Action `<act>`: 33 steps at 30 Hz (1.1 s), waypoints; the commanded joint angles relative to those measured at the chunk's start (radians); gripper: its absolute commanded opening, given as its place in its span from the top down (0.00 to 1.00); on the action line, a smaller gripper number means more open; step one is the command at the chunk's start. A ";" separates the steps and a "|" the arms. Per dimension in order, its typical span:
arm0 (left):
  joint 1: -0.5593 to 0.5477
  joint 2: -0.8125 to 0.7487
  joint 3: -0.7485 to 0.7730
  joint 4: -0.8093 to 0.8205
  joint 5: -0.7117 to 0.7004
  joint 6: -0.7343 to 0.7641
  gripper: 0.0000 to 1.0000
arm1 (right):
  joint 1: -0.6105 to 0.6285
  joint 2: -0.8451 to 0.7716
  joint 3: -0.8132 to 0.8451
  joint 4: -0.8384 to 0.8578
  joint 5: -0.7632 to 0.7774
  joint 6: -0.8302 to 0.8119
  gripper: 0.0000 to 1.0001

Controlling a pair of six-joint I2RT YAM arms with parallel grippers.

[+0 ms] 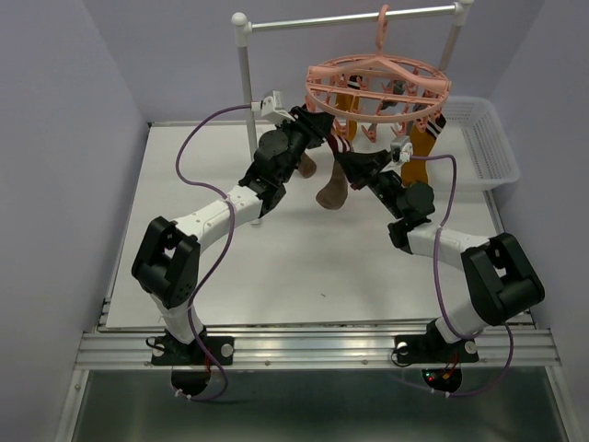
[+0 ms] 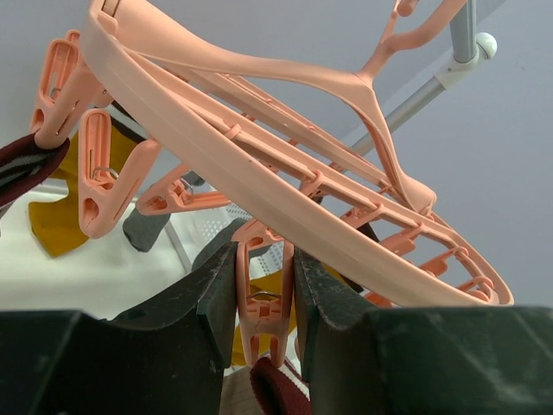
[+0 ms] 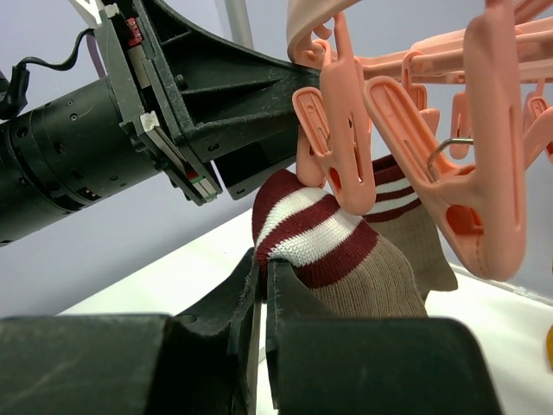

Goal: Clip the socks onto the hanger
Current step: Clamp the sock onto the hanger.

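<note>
Pinching comes first: the left gripper (image 2: 263, 290) is closed narrow on one pink clip (image 2: 262, 324), a finger pressed against each side. Just below that clip, a brown sock (image 3: 346, 251) with a red-and-white striped cuff is gripped by the right gripper (image 3: 262, 290), whose jaws are drawn together on the cuff itself. The cuff is raised against the clip's lower end and touches it. Whether it already sits inside the clip's mouth cannot be told.

The step in hand is judged to be the feeding of the cuff into the squeezed clip. Next, the cuff should be pushed a little higher between the clip's halves. Then the squeeze on the clip should be let off so that it bites. Only after that should the sock be released. If the order is swapped, the sock is likely to be dropped.

Further out, the clip is seen dangling from the near left edge of the hanger (image 1: 317, 81), so the sock hangs under that same edge. Under the hanger's right side a mustard sock (image 1: 416, 166) is already clipped. Above the hanger a rail (image 1: 350, 18) carries its hook. To the hanger's right a white basket (image 1: 488, 138) is seen.
</note>
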 commanded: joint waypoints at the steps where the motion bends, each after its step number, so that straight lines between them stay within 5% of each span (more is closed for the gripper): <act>1: -0.002 -0.046 0.003 0.010 0.014 -0.012 1.00 | 0.006 -0.004 0.027 0.267 0.011 -0.028 0.99; 33: 0.000 -0.051 0.015 -0.021 0.050 0.003 1.00 | 0.006 0.101 0.111 0.225 0.063 -0.074 0.98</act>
